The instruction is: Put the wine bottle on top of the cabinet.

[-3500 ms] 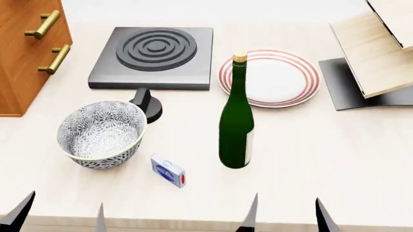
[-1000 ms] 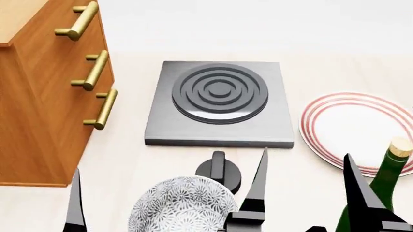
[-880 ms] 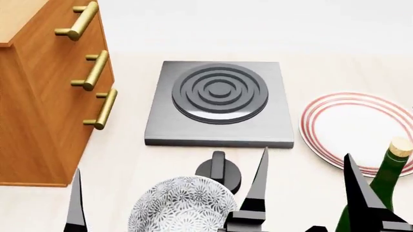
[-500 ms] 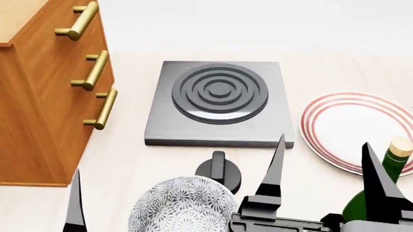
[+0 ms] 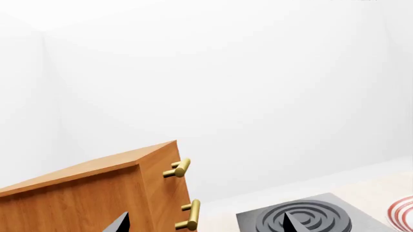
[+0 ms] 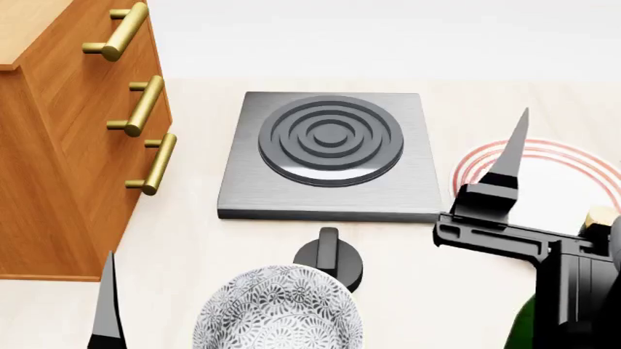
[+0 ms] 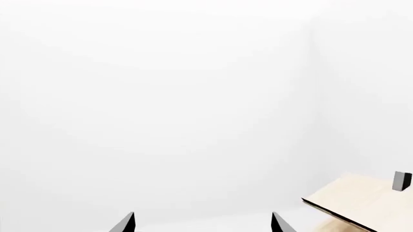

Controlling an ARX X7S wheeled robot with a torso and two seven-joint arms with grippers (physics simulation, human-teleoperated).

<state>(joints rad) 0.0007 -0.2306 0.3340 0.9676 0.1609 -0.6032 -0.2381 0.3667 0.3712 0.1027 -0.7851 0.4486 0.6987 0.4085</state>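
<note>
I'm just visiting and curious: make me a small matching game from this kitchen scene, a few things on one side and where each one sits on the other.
Things:
1. cabinet
2. hotplate
3. patterned bowl
4. wine bottle

Places in the head view:
A. bottom middle, near edge
B. far right, mostly hidden behind the right arm
C. left edge, brass handles showing
D. centre of the table

Pairs: 1-C, 2-D, 3-A, 4-B

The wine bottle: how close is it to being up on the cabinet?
Nothing is done yet. The wine bottle stands on the table. The right gripper is beside it, fingers spread, holding nothing. Gripping, lifting and setting it on the cabinet remain.
</note>
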